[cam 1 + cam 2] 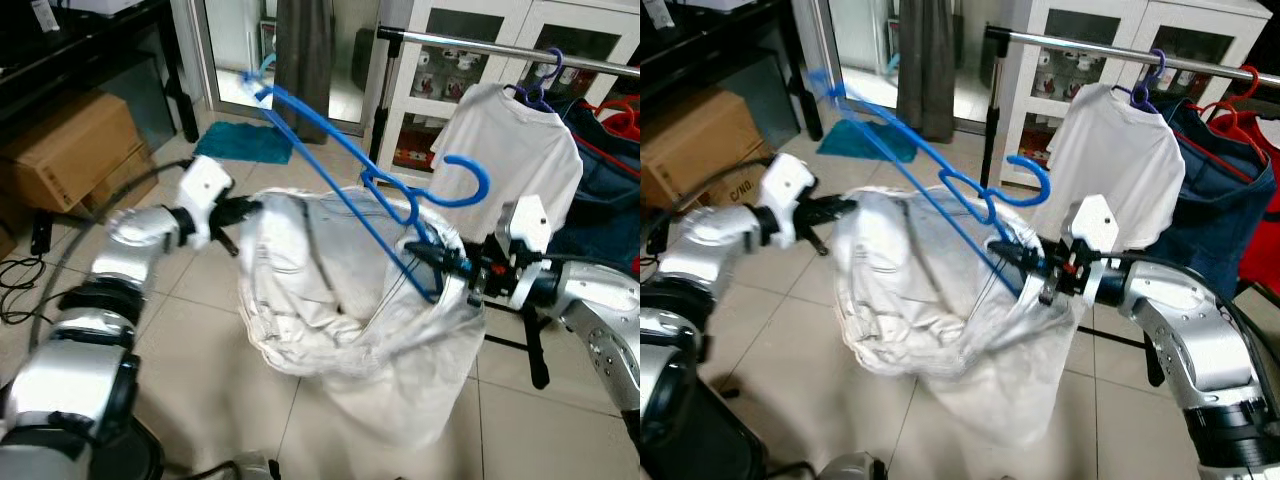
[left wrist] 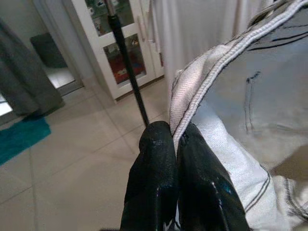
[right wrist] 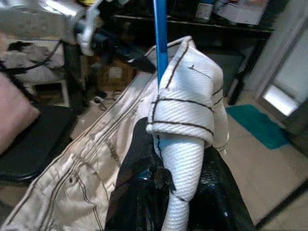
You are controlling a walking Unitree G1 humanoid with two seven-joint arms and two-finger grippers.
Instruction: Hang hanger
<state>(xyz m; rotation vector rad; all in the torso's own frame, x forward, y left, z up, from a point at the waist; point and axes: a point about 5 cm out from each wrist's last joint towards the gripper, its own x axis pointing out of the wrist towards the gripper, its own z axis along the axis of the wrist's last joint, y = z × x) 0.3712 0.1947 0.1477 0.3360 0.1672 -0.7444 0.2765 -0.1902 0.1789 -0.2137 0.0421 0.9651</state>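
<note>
Both arms outstretched: left gripper (image 2: 175, 144) clamps white denim garment (image 1: 330, 300) hem; right gripper (image 1: 440, 262) clamps garment with blue plastic hanger (image 1: 340, 160).

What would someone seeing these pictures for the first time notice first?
A white garment is stretched wide between the two arms at the centre of the scene, the left gripper pinching its hem, the right gripper clamped on its other edge. A blue hanger slants up out of it. Behind, on the right, a white T-shirt hangs from a metal rail.
</note>
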